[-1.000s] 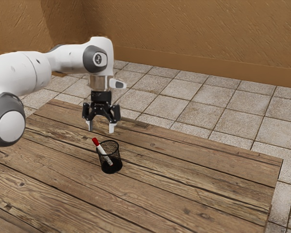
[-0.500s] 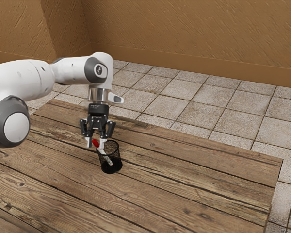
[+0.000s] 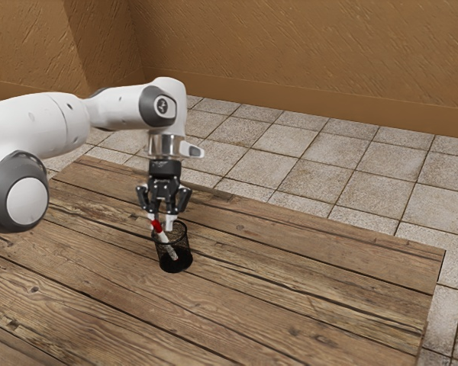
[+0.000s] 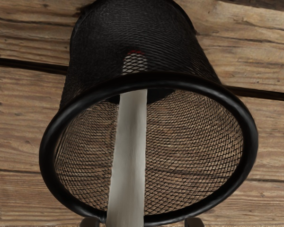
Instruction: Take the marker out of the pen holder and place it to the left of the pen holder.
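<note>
In my exterior view the marker (image 3: 164, 242) stands in the pen holder (image 3: 185, 248), a little left of the frame's centre and below its middle. It leans toward the exterior view's left, its red end (image 3: 157, 226) poking up above the rim. Below the red, the barrel is slim and whitish, with a few dark flecks low down, where I see it through the mesh. The holder is a round black cup of open mesh with a thick rim and a darker base, upright on the desk (image 3: 305, 305), which is made of brown, grained planks.

My tool (image 3: 162, 225) hangs right over the holder's mouth, pointing down, its two pale fingertips a moderate way apart. The marker's red end is at the fingertip on the exterior view's left; I don't have it gripped.

In the wrist view the barrel looks long, smooth and grey-white, widening toward the lower edge of the frame, where it crosses the holder's rim. Its far end sits down inside the cup, and through the weave I make out a small patch of red there too. The arm (image 3: 34, 122) reaches in from the exterior view's left, and pale floor tiles (image 3: 309, 179) lie beyond the desk.
</note>
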Action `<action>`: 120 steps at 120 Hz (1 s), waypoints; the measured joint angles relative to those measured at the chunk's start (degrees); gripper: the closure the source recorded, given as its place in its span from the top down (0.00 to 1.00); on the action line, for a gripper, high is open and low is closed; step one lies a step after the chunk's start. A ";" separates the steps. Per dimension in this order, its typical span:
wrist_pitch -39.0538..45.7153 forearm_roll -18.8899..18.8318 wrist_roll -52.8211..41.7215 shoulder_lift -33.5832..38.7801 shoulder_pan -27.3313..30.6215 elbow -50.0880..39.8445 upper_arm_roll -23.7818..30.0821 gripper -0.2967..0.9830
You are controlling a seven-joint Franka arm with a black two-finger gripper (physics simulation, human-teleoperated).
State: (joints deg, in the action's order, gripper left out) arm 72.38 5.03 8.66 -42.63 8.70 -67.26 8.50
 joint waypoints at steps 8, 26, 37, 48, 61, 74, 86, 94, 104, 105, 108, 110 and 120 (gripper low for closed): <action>-0.25 0.30 0.36 0.03 0.14 -0.39 0.39 0.36; -1.44 1.07 1.19 0.02 0.66 -2.03 0.11 0.28; -1.82 1.24 1.72 0.02 0.64 -1.98 0.11 0.23; -2.08 1.21 2.14 0.29 0.56 -1.79 0.16 0.20; -2.71 1.05 2.54 3.68 0.09 -2.33 0.28 0.18; -3.59 0.83 2.83 10.42 -0.42 -4.77 0.42 0.16; -4.28 0.50 3.01 12.47 -0.08 -4.30 -0.24 0.16; -4.40 0.44 3.08 9.38 1.16 0.38 -1.12 0.15; -3.06 0.46 3.08 6.42 5.36 2.65 -0.32 0.15; -2.83 0.46 3.07 6.15 5.76 2.73 -0.22 0.15; -2.08 0.46 3.03 5.36 6.81 2.88 -0.06 0.15; -1.47 0.44 2.99 4.81 7.41 2.89 -0.01 0.15; 2.41 0.38 2.51 3.06 9.43 2.10 -0.03 0.15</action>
State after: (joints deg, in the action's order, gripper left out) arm 74.79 5.40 11.17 -39.57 18.14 -65.16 8.48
